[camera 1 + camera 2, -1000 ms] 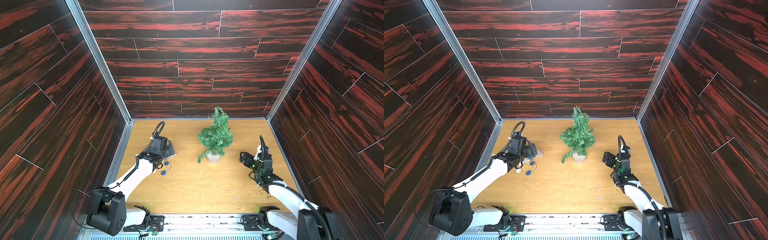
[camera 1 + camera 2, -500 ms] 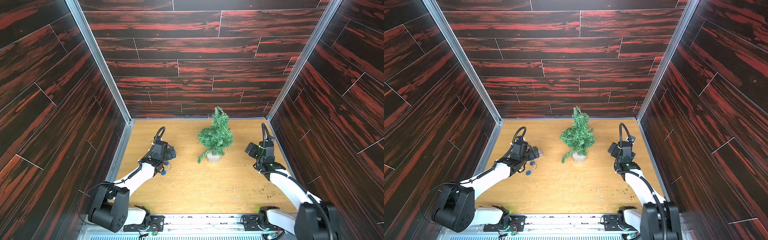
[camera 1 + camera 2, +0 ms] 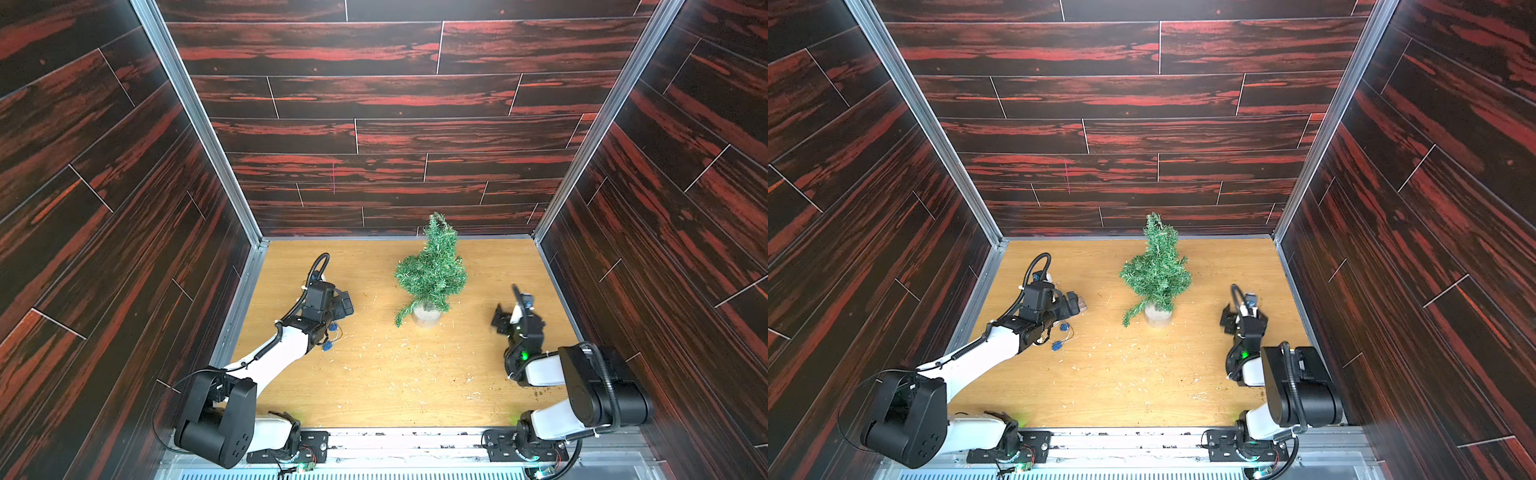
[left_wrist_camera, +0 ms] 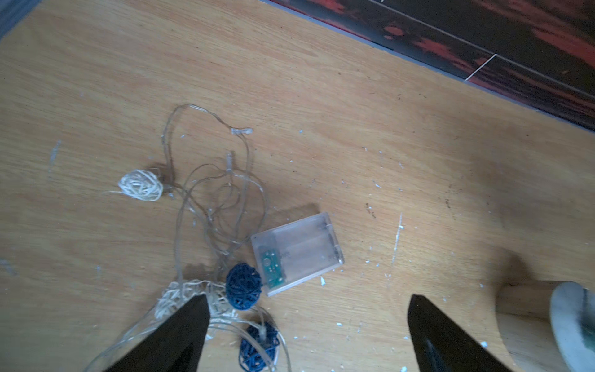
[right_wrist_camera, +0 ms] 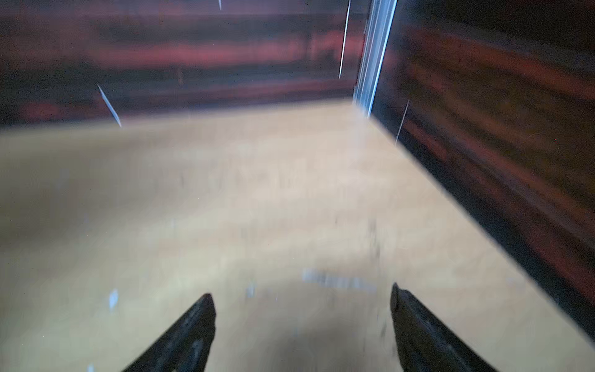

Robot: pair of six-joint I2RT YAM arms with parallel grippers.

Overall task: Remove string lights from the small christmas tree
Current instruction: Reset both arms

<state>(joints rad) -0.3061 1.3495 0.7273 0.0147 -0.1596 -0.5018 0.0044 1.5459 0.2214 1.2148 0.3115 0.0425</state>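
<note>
The string lights lie in a loose tangle on the wooden table, left of the small christmas tree. They show a white ball, two blue balls and a clear battery box. My left gripper hangs open just above them, with nothing between its fingers; in both top views it covers most of the wire, and blue balls peek out beside the wrist. The tree stands upright in its grey pot, and I see only green branches on it. My right gripper is open and empty, right of the tree.
Dark red plank walls close the table on three sides. Pale crumbs and needles are scattered over the wooden table. A metal rail with the arm bases runs along the front edge. The right wrist view is blurred.
The right gripper swung toward the back wall, then came back toward the front, its arm folding up. The left gripper has stayed open over the lights and barely shifted.
</note>
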